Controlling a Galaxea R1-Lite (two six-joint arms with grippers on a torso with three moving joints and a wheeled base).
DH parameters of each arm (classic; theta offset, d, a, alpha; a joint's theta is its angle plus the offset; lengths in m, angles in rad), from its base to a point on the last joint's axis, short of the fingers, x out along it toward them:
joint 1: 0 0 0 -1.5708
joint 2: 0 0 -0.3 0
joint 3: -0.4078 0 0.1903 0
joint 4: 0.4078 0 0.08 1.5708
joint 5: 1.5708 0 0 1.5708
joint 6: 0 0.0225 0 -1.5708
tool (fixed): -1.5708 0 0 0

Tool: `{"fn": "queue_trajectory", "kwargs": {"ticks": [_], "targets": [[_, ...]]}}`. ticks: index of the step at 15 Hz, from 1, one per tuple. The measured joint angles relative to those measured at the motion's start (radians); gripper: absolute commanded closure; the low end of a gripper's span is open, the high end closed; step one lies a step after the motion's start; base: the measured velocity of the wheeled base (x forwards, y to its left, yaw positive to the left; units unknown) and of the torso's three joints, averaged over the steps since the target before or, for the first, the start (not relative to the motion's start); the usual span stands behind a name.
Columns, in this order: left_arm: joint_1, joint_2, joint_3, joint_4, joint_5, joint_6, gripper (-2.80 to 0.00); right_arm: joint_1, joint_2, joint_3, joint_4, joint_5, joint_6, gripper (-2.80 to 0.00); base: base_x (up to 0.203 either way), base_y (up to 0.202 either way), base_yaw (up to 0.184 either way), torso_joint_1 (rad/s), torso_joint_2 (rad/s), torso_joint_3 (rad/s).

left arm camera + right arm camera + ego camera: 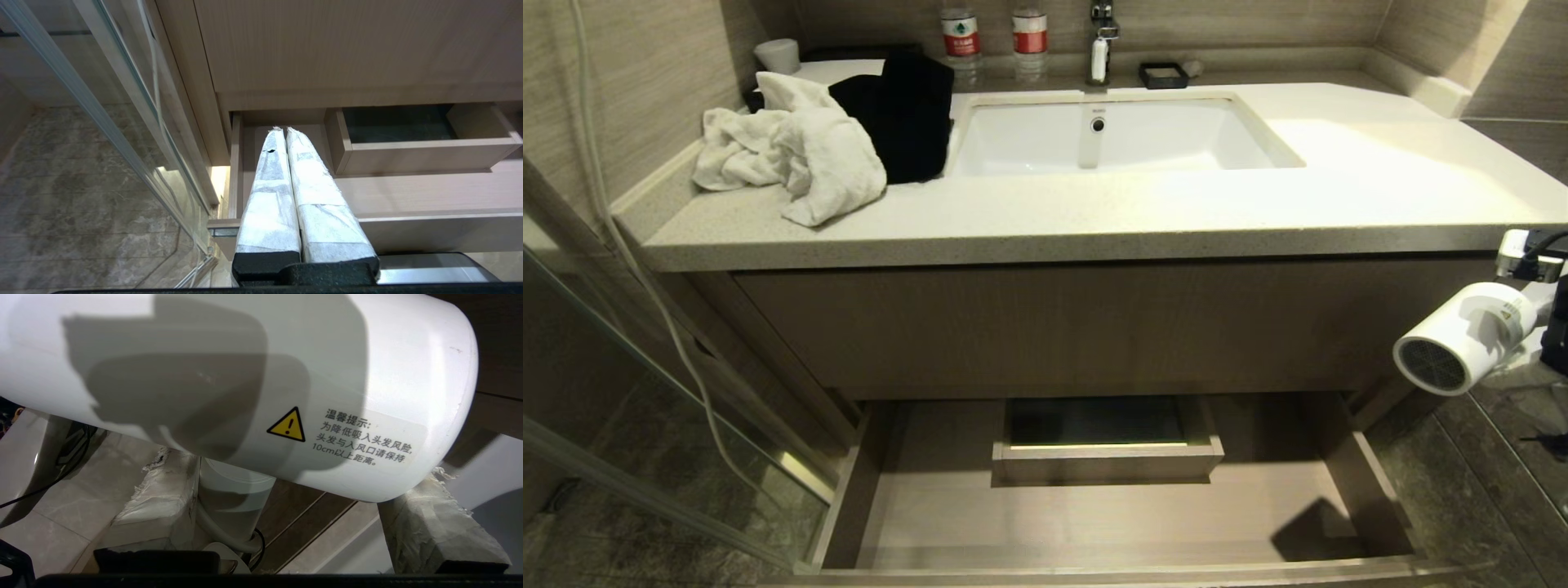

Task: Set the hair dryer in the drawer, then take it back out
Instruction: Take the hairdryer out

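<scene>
**Hair dryer held at the right, drawer standing open below**

A pale stone worktop [1094,220] runs across the scene, with a white sink [1111,143] sunk into its middle. Under the worktop is a plain wood panel [1094,327], and below that the drawer [1094,514] is pulled out toward the near side. Its floor is bare light wood, and a boxed rectangular cut-out [1107,457] sits at its far middle.

On the left of the worktop lies a crumpled white towel [800,155], with a black cloth [903,114] touching it on the right. Along the far ledge stand two water bottles [960,37], a tap [1100,49] and a small black dish [1164,75].

The hair dryer [1462,335] is at the right edge of the scene, in the air beside the wood panel, above and to the right of the open drawer and not inside it. Its round grey grille points down and to the near left. The right pincer [310,506] has it gripped: its two wrapped fingers [163,494] stand wide apart, one each side of the white barrel near the handle, with a yellow warning label [286,424] on the barrel.

The left pincer [284,130] hangs by the drawer's left end, its two wrapped fingers pressed together and holding nothing.
</scene>
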Motion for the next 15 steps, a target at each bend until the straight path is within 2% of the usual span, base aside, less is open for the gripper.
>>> {"fn": "queue_trajectory", "kwargs": {"ticks": [4, 15], "targets": [[0.000, 0.000, 0.000, 0.002, 0.000, 0.000, 0.00, -0.001, 0.000, 0.002, 0.002, -0.001, 0.000, 0.00, 0.000, 0.000, 0.000, -0.184, 0.34, 0.150], [0.000, 0.000, 0.000, 0.001, 0.000, 0.000, 0.00, 0.001, -0.011, 0.049, 0.014, -0.004, 0.000, 0.00, 0.000, 0.000, 0.000, -0.006, 0.01, 0.005]]}}
